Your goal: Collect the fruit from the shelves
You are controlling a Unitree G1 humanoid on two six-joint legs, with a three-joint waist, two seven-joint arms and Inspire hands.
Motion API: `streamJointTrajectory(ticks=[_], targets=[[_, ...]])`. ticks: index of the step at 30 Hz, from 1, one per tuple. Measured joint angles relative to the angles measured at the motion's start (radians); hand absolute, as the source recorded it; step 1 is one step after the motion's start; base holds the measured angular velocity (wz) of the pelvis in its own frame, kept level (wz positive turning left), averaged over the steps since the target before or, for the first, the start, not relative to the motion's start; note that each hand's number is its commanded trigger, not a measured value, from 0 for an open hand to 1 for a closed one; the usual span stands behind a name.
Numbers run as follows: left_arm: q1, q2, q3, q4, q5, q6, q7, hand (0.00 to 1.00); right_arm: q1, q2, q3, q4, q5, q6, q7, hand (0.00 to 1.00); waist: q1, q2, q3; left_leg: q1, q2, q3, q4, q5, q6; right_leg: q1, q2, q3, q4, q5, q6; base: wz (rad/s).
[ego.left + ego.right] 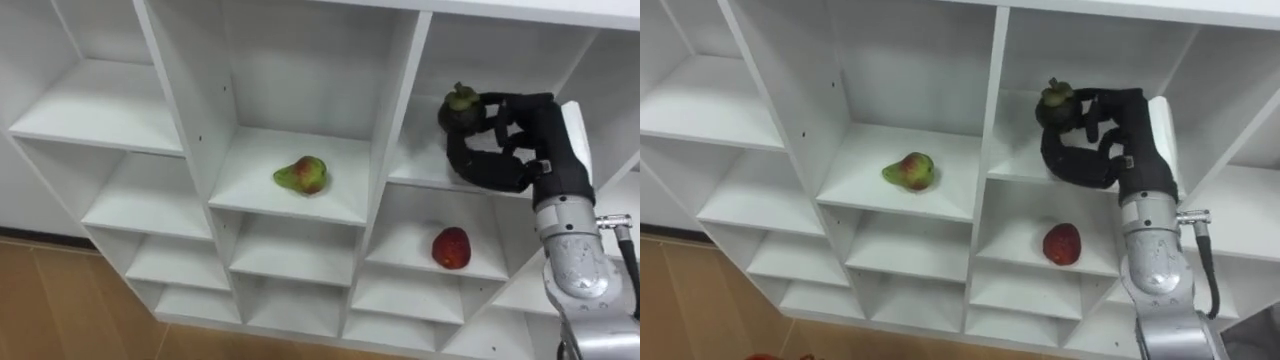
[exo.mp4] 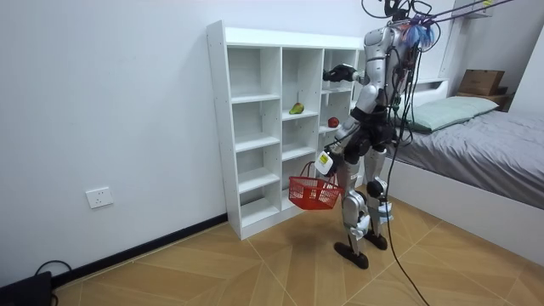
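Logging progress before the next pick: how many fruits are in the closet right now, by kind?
Mangosteen: 1, at the right hand's fingers
Green-red pear: 1
Red apple: 1
Total: 3

no text, number or sign can be read here. the white shelf unit (image 1: 300, 70) bears plain surfaces, and the cardboard box (image 2: 480, 82) and the wall socket (image 2: 99, 197) in the room view are too small to make out any print.
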Motion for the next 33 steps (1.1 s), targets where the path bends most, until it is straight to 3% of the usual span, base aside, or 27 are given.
streamJointTrajectory(ticks=[8, 13, 25, 31, 33], targets=[[0.000, -0.003, 0.000, -0.027, -0.002, -0.013, 0.002, 1.00, 0.098, 0.008, -0.007, -0.141, 0.014, 0.001, 0.087, 1.00, -0.013, 0.007, 0.0022, -0.002, 0.006, 0.021, -0.002, 0.000, 0.000, -0.018, 0.002, 0.027, 0.004, 0.000, 0.000, -0.10], [-0.012, -0.003, -0.004, -0.038, -0.028, -0.040, 0.003, 1.00, 0.119, 0.024, 0.002, -0.167, 0.026, 0.001, 0.125, 1.00, -0.015, 0.010, 0.0015, -0.010, 0.012, 0.037, -0.005, 0.000, 0.000, -0.037, 0.004, 0.036, 0.010, 0.001, -0.001, -0.09], [-0.079, -0.009, -0.046, -0.034, -0.170, -0.071, -0.004, 1.00, 0.194, 0.043, 0.118, -0.163, -0.004, 0.000, 0.257, 1.00, -0.013, 0.030, 0.0028, -0.055, 0.018, 0.079, 0.000, 0.000, 0.000, -0.106, 0.007, 0.064, 0.037, 0.003, -0.003, -0.09], [-0.127, -0.016, -0.110, -0.132, -0.218, -0.080, -0.005, 1.00, 0.194, 0.046, 0.202, -0.054, -0.042, -0.002, 0.278, 1.00, -0.012, 0.022, 0.0058, -0.056, 0.018, 0.083, 0.000, 0.000, 0.000, -0.108, 0.007, 0.069, 0.036, 0.003, -0.003, 0.00], [-0.154, -0.015, -0.132, -0.160, -0.258, -0.081, -0.003, 1.00, 0.194, 0.046, 0.226, -0.035, -0.044, 0.004, 0.296, 1.00, -0.015, 0.015, 0.0027, -0.072, 0.017, 0.084, 0.001, 0.001, 0.001, -0.124, 0.006, 0.070, 0.039, 0.003, -0.003, 0.00]])
